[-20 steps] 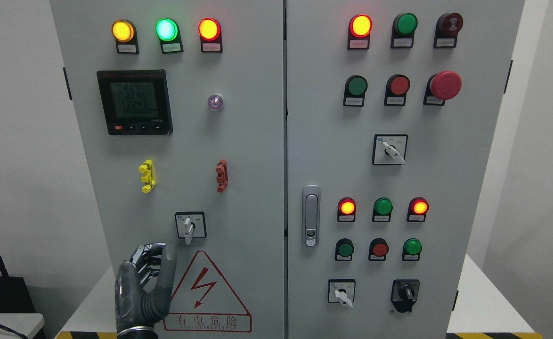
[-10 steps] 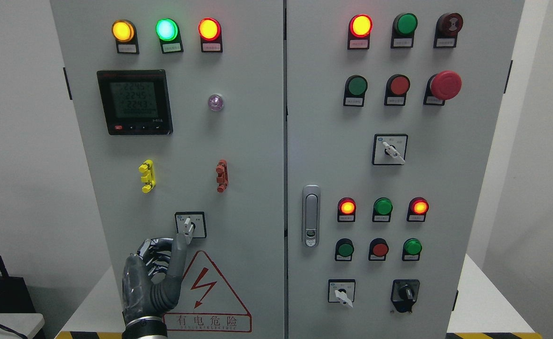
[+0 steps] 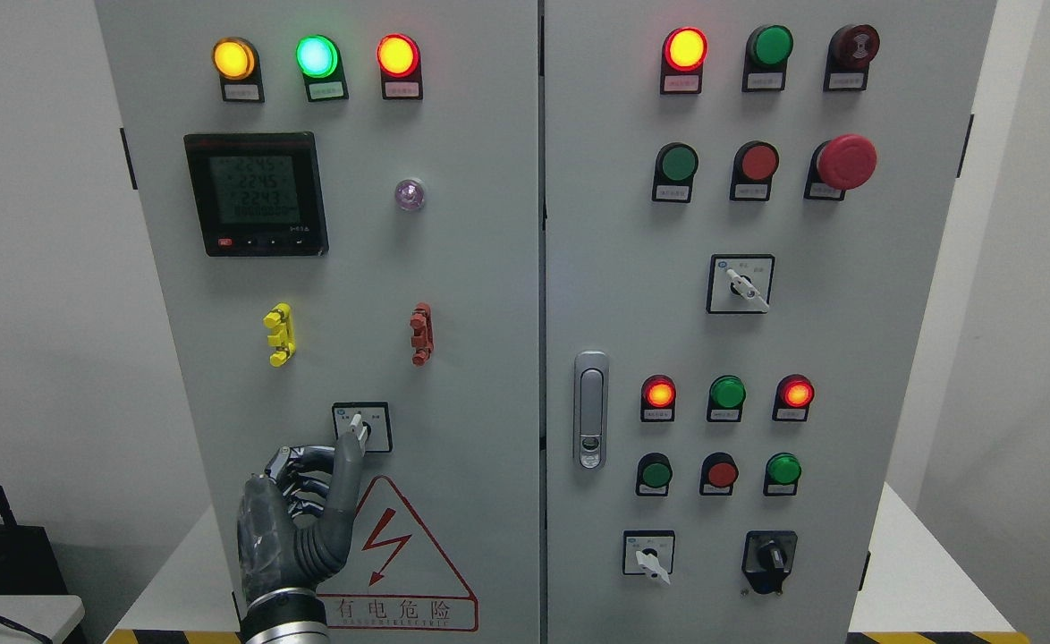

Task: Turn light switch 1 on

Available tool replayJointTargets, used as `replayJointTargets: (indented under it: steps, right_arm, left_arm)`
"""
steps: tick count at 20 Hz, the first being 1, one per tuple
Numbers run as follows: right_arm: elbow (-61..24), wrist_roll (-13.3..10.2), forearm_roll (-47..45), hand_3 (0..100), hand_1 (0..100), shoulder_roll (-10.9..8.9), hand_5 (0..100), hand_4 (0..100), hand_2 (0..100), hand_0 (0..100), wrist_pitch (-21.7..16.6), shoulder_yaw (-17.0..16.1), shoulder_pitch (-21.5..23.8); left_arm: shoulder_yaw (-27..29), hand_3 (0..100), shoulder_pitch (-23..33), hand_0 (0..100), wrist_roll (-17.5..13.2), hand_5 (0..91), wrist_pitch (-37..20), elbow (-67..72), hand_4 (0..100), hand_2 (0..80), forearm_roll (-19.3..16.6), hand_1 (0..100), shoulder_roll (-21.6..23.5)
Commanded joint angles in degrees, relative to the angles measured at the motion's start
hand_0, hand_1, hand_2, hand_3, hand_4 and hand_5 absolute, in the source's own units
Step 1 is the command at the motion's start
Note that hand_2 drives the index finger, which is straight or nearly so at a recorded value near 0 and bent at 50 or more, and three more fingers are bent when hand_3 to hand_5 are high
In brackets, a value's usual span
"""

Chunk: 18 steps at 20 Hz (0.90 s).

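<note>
Left robot hand (image 3: 310,510) has its fingers curled, holding nothing, thumb tip touching the white rotary selector switch (image 3: 359,428). Its lever runs near-vertical, just above the hand

Just right of the fingers, a lightning warning triangle (image 3: 393,559) – well above them, a dark meter display (image 3: 255,194)

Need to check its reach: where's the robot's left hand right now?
Head view, lower left: the grey left hand is at the white-handled rotary switch, above the red lightning warning triangle.
</note>
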Motion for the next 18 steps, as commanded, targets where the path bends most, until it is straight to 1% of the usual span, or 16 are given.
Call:
replayJointTargets:
  steps: [1, 3, 4, 10, 14, 18]
  right_arm:
    - [0.0, -0.01, -0.97, 0, 39, 0.0, 0, 0, 0, 12, -0.05, 0.0, 0.0]
    - [0.0, -0.01, -0.97, 0, 39, 0.0, 0, 0, 0, 12, -0.05, 0.0, 0.0]
    - [0.0, -0.01, -1.05, 0, 39, 0.0, 0, 0, 0, 12, -0.05, 0.0, 0.0]
    - [0.0, -0.01, -0.97, 0, 39, 0.0, 0, 0, 0, 12, -0.05, 0.0, 0.0]
    - [0.0, -0.01, -0.97, 0, 39, 0.0, 0, 0, 0, 12, -0.05, 0.0, 0.0]
    - [0.0, -0.01, -0.97, 0, 39, 0.0, 0, 0, 0, 12, -0.05, 0.0, 0.0]
  left_arm:
    - [-1.36, 65, -1.11, 15, 0.04, 69.9, 1.04, 0.01, 73, 52.2, -0.68, 32, -0.6]
    - [-1.36, 66, -1.9, 15, 0.04, 69.9, 3.84, 0.01, 73, 52.3, -0.68, 33, -0.69]
    - [-1.36, 66, -1.99, 16, 0.04, 69.9, 4.38, 0.01, 74, 52.3, -0.68, 33, -0.78]
    - [-1.44, 66, -1.99, 19, 0.12, 70.6, 4.65, -0.08, 74, 53.2, -0.68, 33, -0.78]
    - [-1.44, 67, -1.99, 20, 0.12, 70.6, 4.91, -0.08, 74, 53.5, -3.05, 32, -0.78]
    - [-1.36, 67, -1.99, 21, 0.47, 70.9, 5.61, -0.08, 75, 53.7, -3.4, 32, -0.87]
